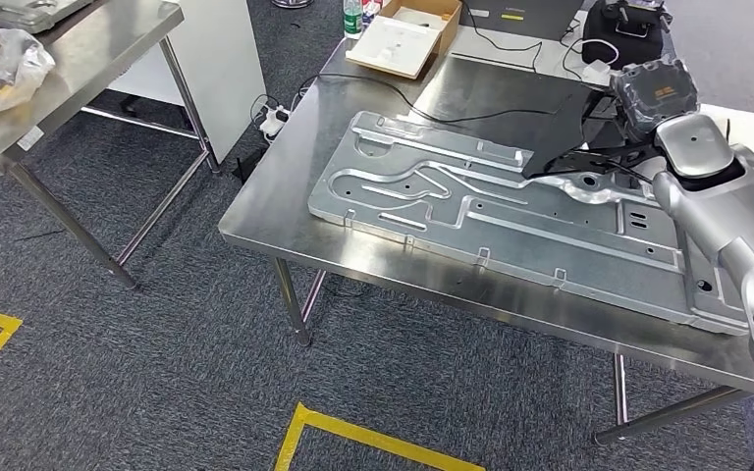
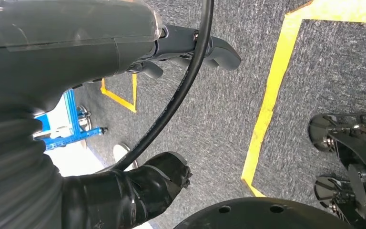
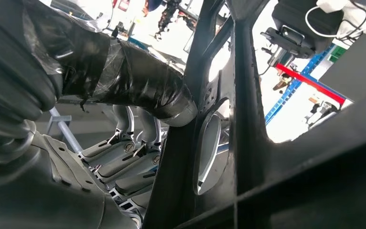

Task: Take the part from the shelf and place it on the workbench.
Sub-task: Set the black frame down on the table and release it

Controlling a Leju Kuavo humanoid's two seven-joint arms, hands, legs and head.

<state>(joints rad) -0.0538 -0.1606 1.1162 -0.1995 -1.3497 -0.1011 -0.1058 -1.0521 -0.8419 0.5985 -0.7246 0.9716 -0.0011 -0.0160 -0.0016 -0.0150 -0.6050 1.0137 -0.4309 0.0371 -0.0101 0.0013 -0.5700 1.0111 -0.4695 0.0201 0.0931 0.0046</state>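
The part is a dark, flat metal piece with struts (image 1: 562, 137), hanging just over the far right of the steel workbench (image 1: 285, 206). My right hand (image 1: 617, 157) reaches in from the right and grips it. In the right wrist view, the taped thumb and the fingers of the right hand (image 3: 124, 109) clamp the part's dark frame (image 3: 248, 95). My left hand (image 2: 171, 109) hangs at my side above the carpet, fingers apart with nothing in them. A large silver stamped panel (image 1: 491, 211) lies flat across the workbench, below and in front of the part.
An open cardboard box (image 1: 403, 34) and black cables (image 1: 511, 49) sit at the bench's far end. A second steel table (image 1: 88, 49) with a plastic bag (image 1: 5, 69) stands at the left. Yellow tape (image 1: 353, 432) marks the carpet near me.
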